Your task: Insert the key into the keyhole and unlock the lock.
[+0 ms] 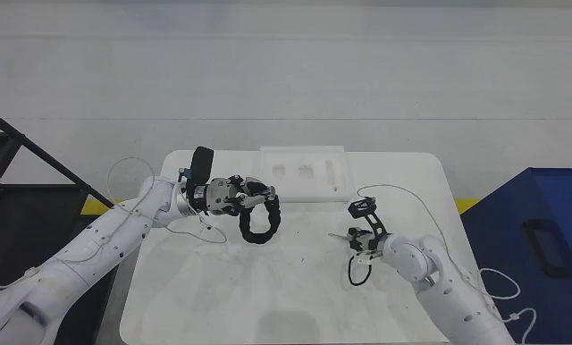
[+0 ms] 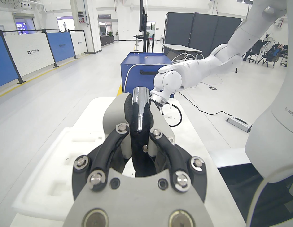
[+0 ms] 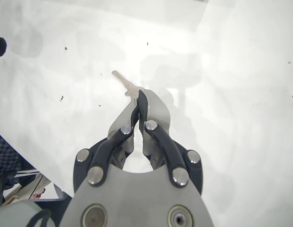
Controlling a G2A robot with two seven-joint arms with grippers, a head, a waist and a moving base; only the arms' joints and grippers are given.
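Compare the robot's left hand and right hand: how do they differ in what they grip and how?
The left hand is shut on a bulky black cable-loop lock with a chrome barrel; the right hand pinches a small flat silver key. The left hand's fingers stand apart around the lock; the right hand's nearly meet, key blade sticking out past the tips. Both are over the white table, apart from each other.

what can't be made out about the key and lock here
- Keyhole: left wrist view, cable lock's chrome cylinder shows no opening; top view, too small.
- Key: right wrist view, head hidden inside the right tool.
- Cable loop: left wrist view, mostly behind the left tool.
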